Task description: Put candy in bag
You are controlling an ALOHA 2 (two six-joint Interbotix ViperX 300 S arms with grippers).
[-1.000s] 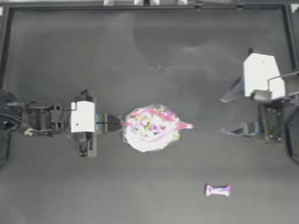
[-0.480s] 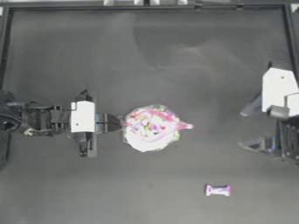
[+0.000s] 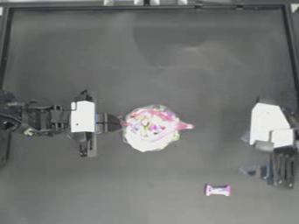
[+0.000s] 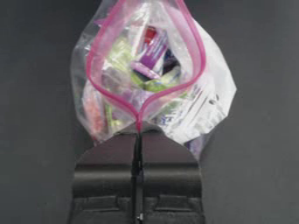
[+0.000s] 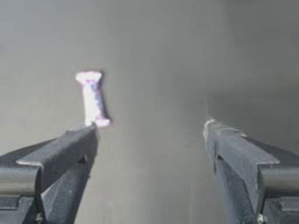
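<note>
A: Where is the candy [image 3: 217, 190] found?

B: It is seen lying loose on the counter [image 3: 149, 57], toward five o'clock from the counter's middle and well apart from the bag [image 3: 151, 127], which sits near the centre.

A: How is the bag held?

B: The left pincer [image 4: 138, 133] is pressed together on the pink seal strip at the bag's nine o'clock corner. In the left wrist view the mouth is seen pulled open into a loop, with coloured sweets visible inside.

A: And the right pincer?

B: The right pincer [image 5: 151, 127] is spread wide and nothing is held in it. It is placed at the counter's right edge, at about four o'clock from the bag.

A: Which arm is nearer the candy?

B: The right arm is judged nearer by far; the left one is taken up by the bag.

A: Which way does the candy lie from the right pincer?

B: From above, it is found at roughly eight o'clock from the pincer, near but not touching. In the right wrist view it is seen off-centre, just beyond the tip of one jaw rather than between the two.

A: And its long axis?

B: In the top view the axis is run from nine to three o'clock, twisted ends outward. A sideways shift is probably called for so that the short width is straddled.
</note>
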